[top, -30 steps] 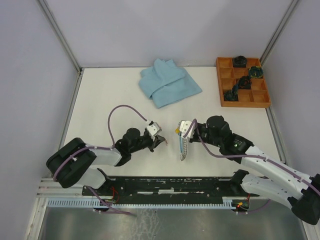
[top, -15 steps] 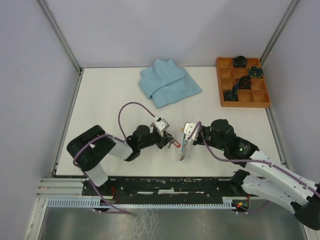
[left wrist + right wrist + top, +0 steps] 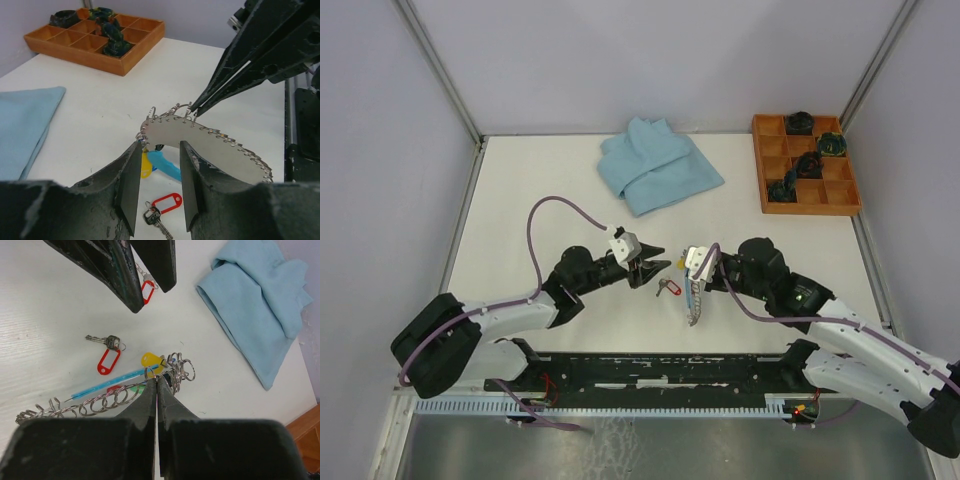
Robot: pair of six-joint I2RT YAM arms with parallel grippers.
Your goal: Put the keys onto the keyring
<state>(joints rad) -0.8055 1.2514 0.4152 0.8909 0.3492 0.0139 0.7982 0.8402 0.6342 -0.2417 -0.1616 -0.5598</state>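
A silver key with a red tag (image 3: pixel 667 288) (image 3: pixel 162 207) (image 3: pixel 107 357) lies loose on the table. My left gripper (image 3: pixel 655 268) (image 3: pixel 159 150) hovers open just above and left of it, nothing between its fingers. The keyring (image 3: pixel 693 300) (image 3: pixel 210 150), a grey coil-edged loop with a light-blue segment (image 3: pixel 165 165) (image 3: pixel 105 385), hangs tilted toward the table. A yellow tag (image 3: pixel 151 360) and further tags sit on it. My right gripper (image 3: pixel 692 262) (image 3: pixel 159 377) is shut on its top edge. Another red tag (image 3: pixel 146 290) shows behind the left fingers (image 3: pixel 125 270).
A folded light-blue cloth (image 3: pixel 658 165) (image 3: pixel 260 300) lies at the back centre. An orange compartment tray (image 3: pixel 807 165) (image 3: pixel 95 42) with dark objects stands at the back right. The two grippers are close together near the table's front middle.
My left gripper went from shut to open, and the red-tagged key it carried toward the keyring now lies on the table. The left arm rose.
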